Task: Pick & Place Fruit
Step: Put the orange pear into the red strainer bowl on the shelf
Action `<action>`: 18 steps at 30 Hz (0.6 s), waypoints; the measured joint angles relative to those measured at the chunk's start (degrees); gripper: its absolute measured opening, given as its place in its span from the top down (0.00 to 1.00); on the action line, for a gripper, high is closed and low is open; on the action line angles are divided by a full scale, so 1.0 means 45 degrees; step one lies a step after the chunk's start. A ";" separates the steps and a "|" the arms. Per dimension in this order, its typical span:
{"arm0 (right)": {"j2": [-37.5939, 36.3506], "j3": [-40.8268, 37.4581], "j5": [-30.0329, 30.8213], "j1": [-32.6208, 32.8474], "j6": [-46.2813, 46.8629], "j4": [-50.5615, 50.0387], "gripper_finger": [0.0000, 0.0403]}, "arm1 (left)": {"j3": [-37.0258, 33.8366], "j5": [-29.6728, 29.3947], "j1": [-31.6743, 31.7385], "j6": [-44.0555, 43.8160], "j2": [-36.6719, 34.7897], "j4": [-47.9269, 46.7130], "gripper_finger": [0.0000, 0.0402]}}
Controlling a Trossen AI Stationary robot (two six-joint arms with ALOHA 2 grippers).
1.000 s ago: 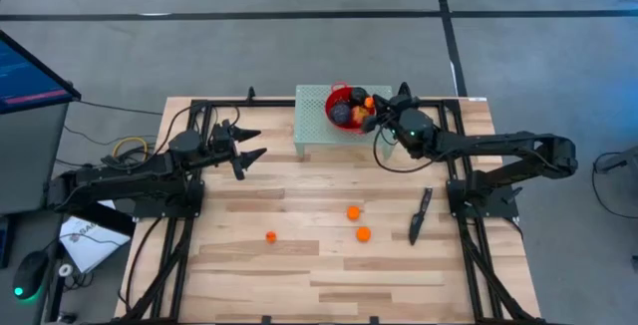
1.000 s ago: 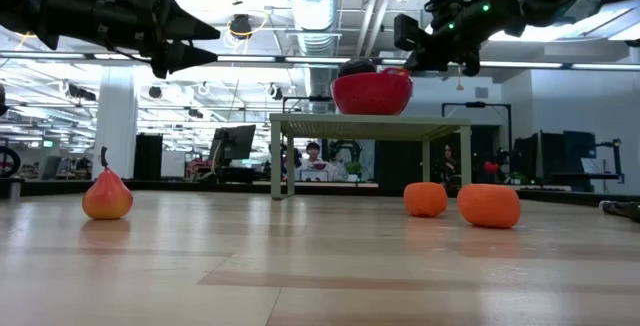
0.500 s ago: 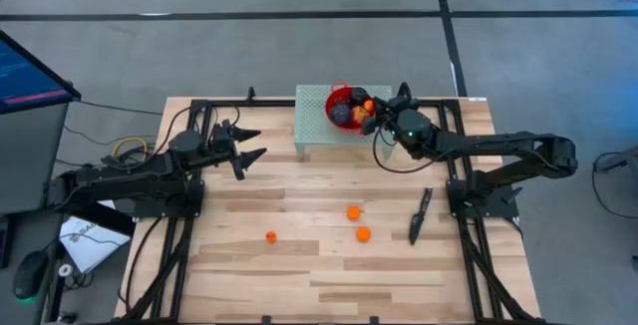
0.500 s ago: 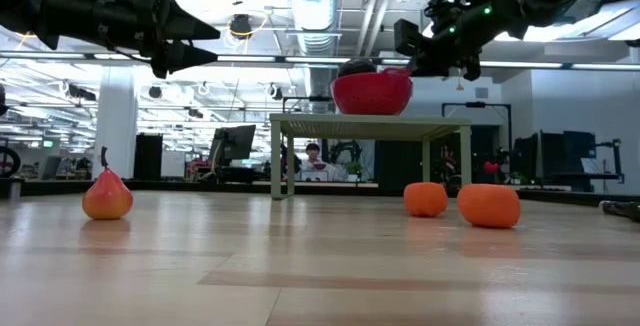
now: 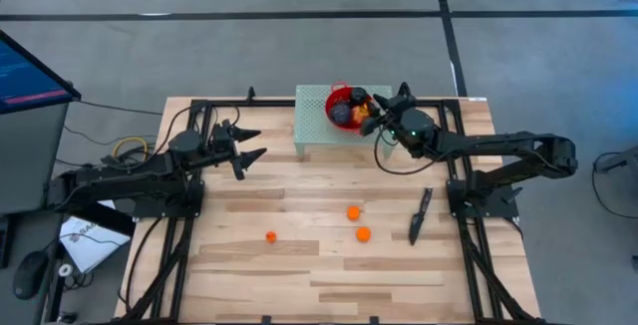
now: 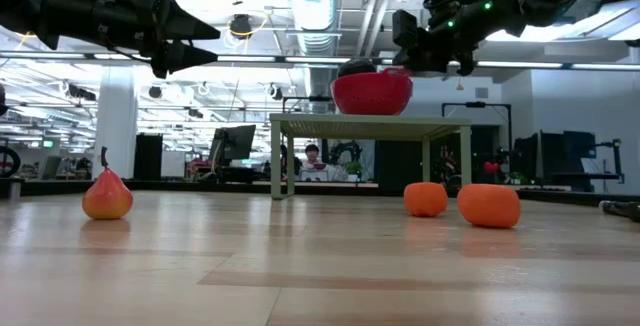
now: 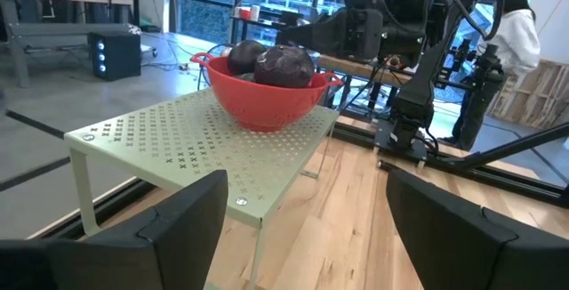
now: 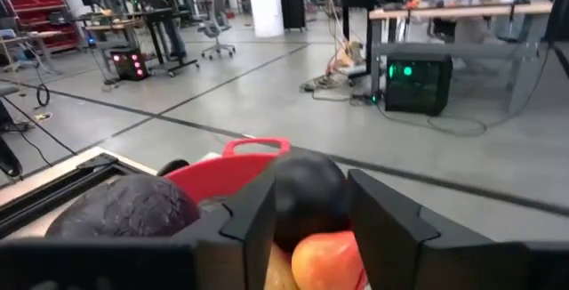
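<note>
The right gripper (image 5: pixel 377 116) hangs at the rim of the red bowl (image 5: pixel 337 96), and in the right wrist view its fingers (image 8: pixel 253 214) stand a little apart with a dark round fruit (image 8: pixel 307 192) and an orange-yellow fruit (image 8: pixel 327 259) showing in the gap between them; whether they press on either one or have let go I cannot tell from these views. The bowl sits on a pale green perforated stand (image 5: pixel 311 126) at the far edge of the tabletop (image 5: pixel 299 265), and it already holds at least two dark purple fruits (image 7: pixel 283 65). By that showing the task looks partly done: several fruits are in the bowl, while three orange ones lie loose on the wood, well apart from the stand: two round oranges (image 5: pixel 353 212) close together near the middle and one farther toward the left arm's side. The low view shows that third one to be a small orange pear (image 6: pixel 106 195) standing upright, its long axis vertical and its dark stem pointing straight up; the round ones have no long axis to speak of. A dark knife-like tool (image 5: pixel 420 215) lies near the right arm's base. The left gripper (image 5: pixel 249 144) waits in the air over the left part of the tabletop, its fingers spread wide and holding nothing.
</note>
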 joint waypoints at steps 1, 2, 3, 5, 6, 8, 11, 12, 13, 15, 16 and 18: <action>-0.0062 0.0000 -0.0005 0.0000 -0.0139 0.0049 0.65 | 0.0000 0.0000 0.0002 0.0000 0.0000 0.0000 0.25; -0.0189 0.0000 -0.0005 0.0025 -0.0279 0.0062 0.64 | 0.0000 0.0000 0.0000 -0.0004 0.0000 0.0000 0.25; -0.0360 0.0000 -0.0005 0.0078 -0.0478 0.0145 0.62 | 0.0000 -0.0005 0.0004 0.0000 0.0000 -0.0004 0.25; -0.0866 0.0000 0.0005 0.0290 -0.0849 0.0171 0.60 | 0.0000 0.0000 0.0003 -0.0001 0.0000 -0.0005 0.25; -0.1168 0.0000 0.0005 0.0460 -0.1004 0.0174 0.59 | 0.0000 0.0000 0.0005 -0.0001 0.0000 -0.0010 0.25; -0.1892 0.0000 -0.0012 0.0988 -0.1368 0.0251 0.57 | 0.0000 0.0000 0.0002 -0.0002 -0.0005 -0.0070 0.25; -0.2880 0.0005 -0.0107 0.2208 -0.2147 0.0291 0.57 | 0.0000 0.0000 0.0003 0.0000 -0.0004 -0.0200 0.25; -0.3087 0.0005 -0.0119 0.2699 -0.2429 0.0223 0.57 | 0.0000 0.0000 0.0004 0.0000 -0.0005 -0.0236 0.25; -0.3260 0.0005 -0.0135 0.3199 -0.2661 0.0084 0.58 | 0.0000 0.0013 0.0002 0.0000 -0.0004 -0.0285 0.25; -0.3495 0.0005 -0.0147 0.4169 -0.2744 -0.0376 0.59 | 0.0000 0.0163 0.0005 0.0000 -0.0005 -0.0347 0.25; -0.3546 0.0005 -0.0151 0.4628 -0.2635 -0.0705 0.59 | 0.0000 0.0260 0.0005 0.0000 -0.0004 -0.0361 0.25; -0.3531 0.0005 -0.0155 0.5514 -0.2129 -0.1653 0.60 | 0.0000 0.0434 0.0000 0.0000 -0.0005 -0.0388 0.25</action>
